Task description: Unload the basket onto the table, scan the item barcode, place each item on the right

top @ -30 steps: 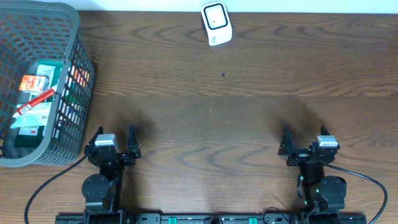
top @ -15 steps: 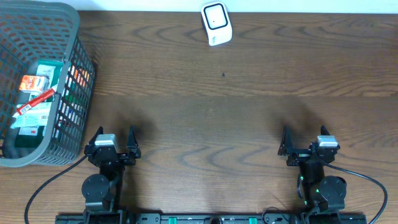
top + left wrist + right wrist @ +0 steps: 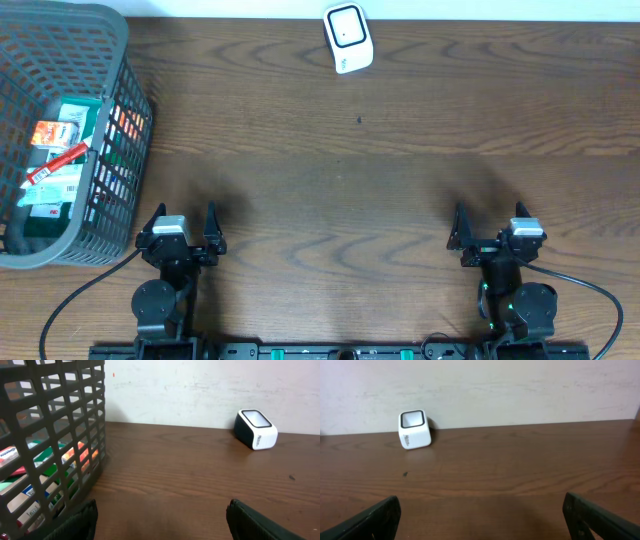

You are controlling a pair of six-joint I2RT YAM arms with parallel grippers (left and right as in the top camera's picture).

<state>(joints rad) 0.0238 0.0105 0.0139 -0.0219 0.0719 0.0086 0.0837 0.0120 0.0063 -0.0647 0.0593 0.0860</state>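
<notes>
Two pincers sit at the table's near edge, jaws spread wide with nothing between them: the left pincer (image 3: 185, 212) towards the near left corner, the right pincer (image 3: 488, 214) towards the near right. On that showing the task is at its first step, with no item picked yet. The red, white and green packets (image 3: 60, 150) lie jumbled inside the grey plastic lattice basket (image 3: 70, 256) at the far left corner; no barcode can be made out. The next move likely calls for the left arm to clear the basket's rim, pinch one packet and carry it to the small white cube scanner (image 3: 347, 38) at the far edge.
</notes>
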